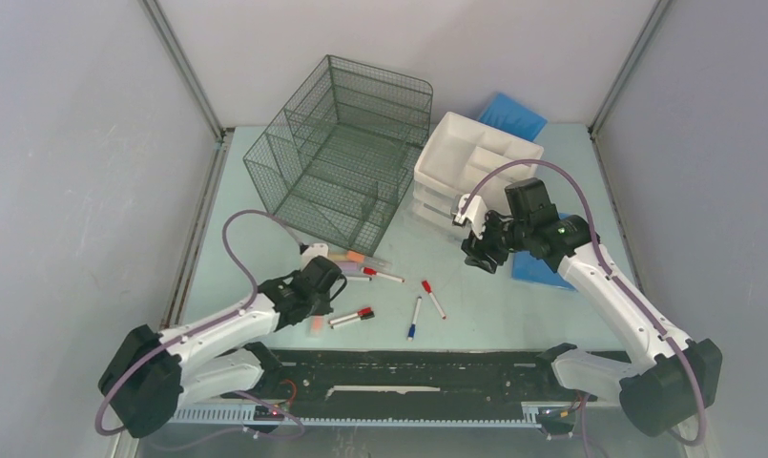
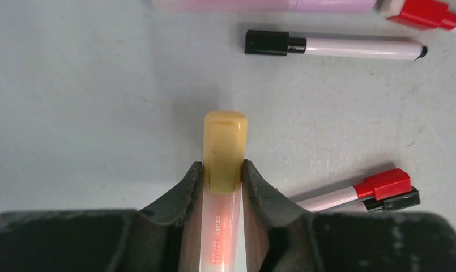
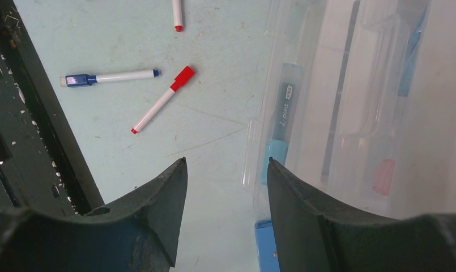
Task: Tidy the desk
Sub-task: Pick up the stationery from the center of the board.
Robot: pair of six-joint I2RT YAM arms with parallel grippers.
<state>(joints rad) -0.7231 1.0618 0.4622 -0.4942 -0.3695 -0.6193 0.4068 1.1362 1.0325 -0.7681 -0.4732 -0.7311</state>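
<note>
A black front rail (image 1: 408, 367) runs along the near edge of the desk (image 1: 485, 310), a pale mint-green top that reaches from this rail back to the rear wall. Its sides lie along the grey walls. Which way its long axis runs cannot be told.

At near left, the left end effector (image 2: 222, 170) pinches an orange highlighter (image 2: 225, 144) just below the cap. The pen's length runs straight out between the fingers (image 2: 186, 192), cap away from the wrist. Just beside it lie a red-capped marker (image 2: 358, 190) and a black-capped one (image 2: 395, 200) side by side. Another black-capped marker (image 2: 333, 46) lies farther off. A blue-capped marker (image 1: 414, 318) and a red-capped one (image 1: 434, 299) lie loose at mid-desk.

To the right, the right end effector (image 3: 226, 164) hovers with its jaws spread and nothing between them, near the front of the white drawer unit (image 1: 475, 157). Through the unit's translucent wall (image 3: 350, 113) a pen with a light-blue cap (image 3: 279, 130) shows lying lengthwise. A blurred pink-ended item (image 3: 383, 177) lies deeper in. The unit's top is a divided tray. A blue pad (image 1: 537, 269) lies under the right arm.

Left of the unit stands a dark wire-mesh organizer (image 1: 346, 153) with stepped tiers. A blue folder (image 1: 513, 114) rests at the far right corner, against the plain grey back wall (image 1: 408, 48).
</note>
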